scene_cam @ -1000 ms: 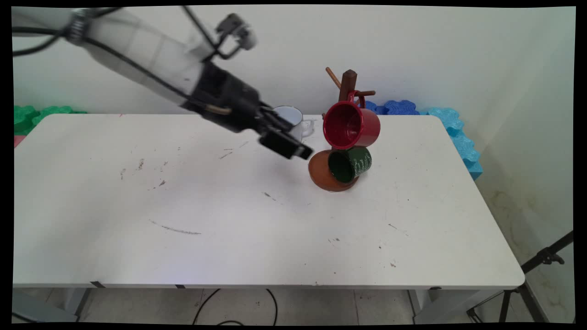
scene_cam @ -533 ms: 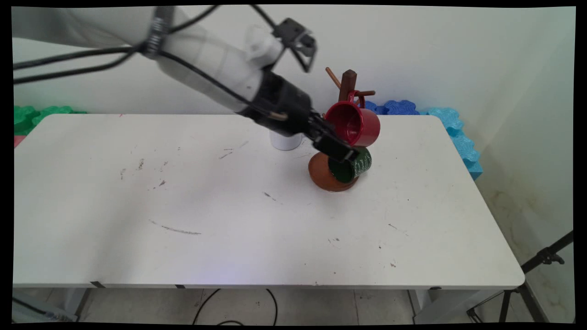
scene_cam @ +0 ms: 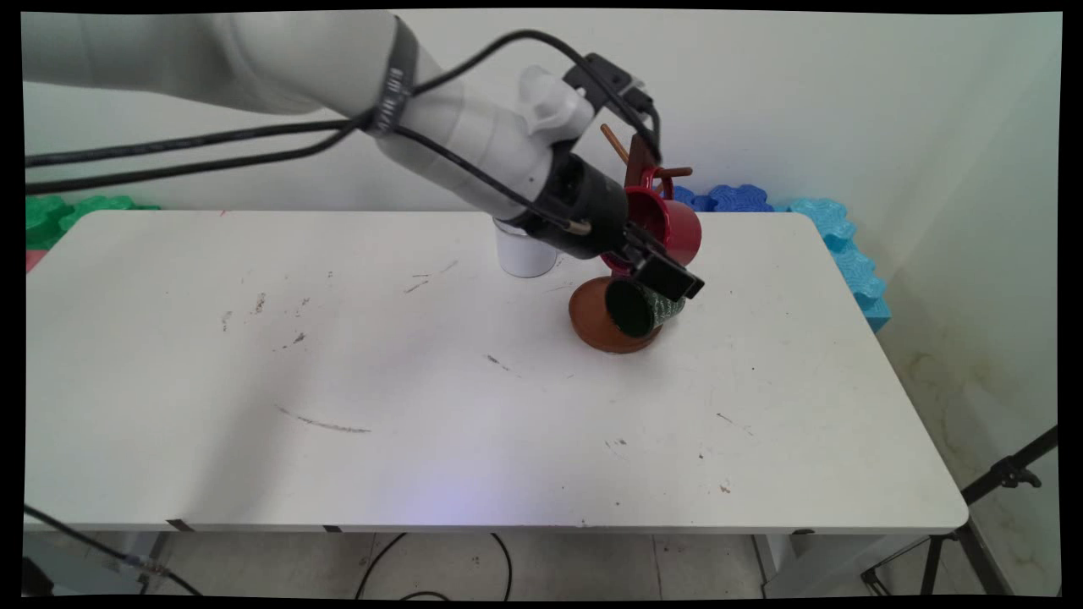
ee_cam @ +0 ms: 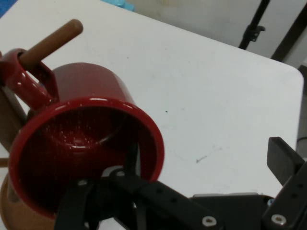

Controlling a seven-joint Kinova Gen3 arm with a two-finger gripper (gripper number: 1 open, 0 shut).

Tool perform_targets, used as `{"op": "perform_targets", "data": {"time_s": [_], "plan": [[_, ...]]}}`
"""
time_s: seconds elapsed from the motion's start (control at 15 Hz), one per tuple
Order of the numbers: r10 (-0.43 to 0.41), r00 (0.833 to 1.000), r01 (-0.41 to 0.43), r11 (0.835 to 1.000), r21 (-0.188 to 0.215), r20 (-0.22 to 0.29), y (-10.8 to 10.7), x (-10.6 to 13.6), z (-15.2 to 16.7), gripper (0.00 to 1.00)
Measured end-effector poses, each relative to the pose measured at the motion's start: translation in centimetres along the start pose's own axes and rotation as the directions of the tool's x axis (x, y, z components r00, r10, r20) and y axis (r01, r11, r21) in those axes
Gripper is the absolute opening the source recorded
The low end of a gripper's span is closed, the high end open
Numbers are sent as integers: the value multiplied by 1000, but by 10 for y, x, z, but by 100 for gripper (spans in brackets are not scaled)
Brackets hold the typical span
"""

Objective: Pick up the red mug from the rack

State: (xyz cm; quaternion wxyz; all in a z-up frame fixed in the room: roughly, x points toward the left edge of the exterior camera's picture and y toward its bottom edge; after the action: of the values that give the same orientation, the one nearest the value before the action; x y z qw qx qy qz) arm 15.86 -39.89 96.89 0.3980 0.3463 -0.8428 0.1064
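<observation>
Whereas a second ago the pincer (scene_cam: 668, 279) hung over bare desk (scene_cam: 423, 381) left of the rack (scene_cam: 640, 156), it has now swung right to the glossy red mug (ee_cam: 86, 139), which hangs by its looped handle on a round wooden peg (ee_cam: 50, 42). Its jaws stand open, one finger (ee_cam: 124, 187) inside the mug's mouth. Below hangs a dark green mug (scene_cam: 643, 306) over the rack's round brown base (scene_cam: 592, 326). A white mug (scene_cam: 525, 254) stands behind.
</observation>
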Motion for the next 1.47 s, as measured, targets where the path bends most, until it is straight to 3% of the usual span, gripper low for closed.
{"op": "perform_targets", "data": {"time_s": [1.0, 1.07, 1.47], "plan": [[-14, 1000, 15, 995, 102, -11, -8, -2, 49, 100], [-16, 1000, 17, 994, 107, -14, -8, -2, 50, 0], [-15, 1000, 18, 993, 112, -23, -6, 0, 50, 0]]}}
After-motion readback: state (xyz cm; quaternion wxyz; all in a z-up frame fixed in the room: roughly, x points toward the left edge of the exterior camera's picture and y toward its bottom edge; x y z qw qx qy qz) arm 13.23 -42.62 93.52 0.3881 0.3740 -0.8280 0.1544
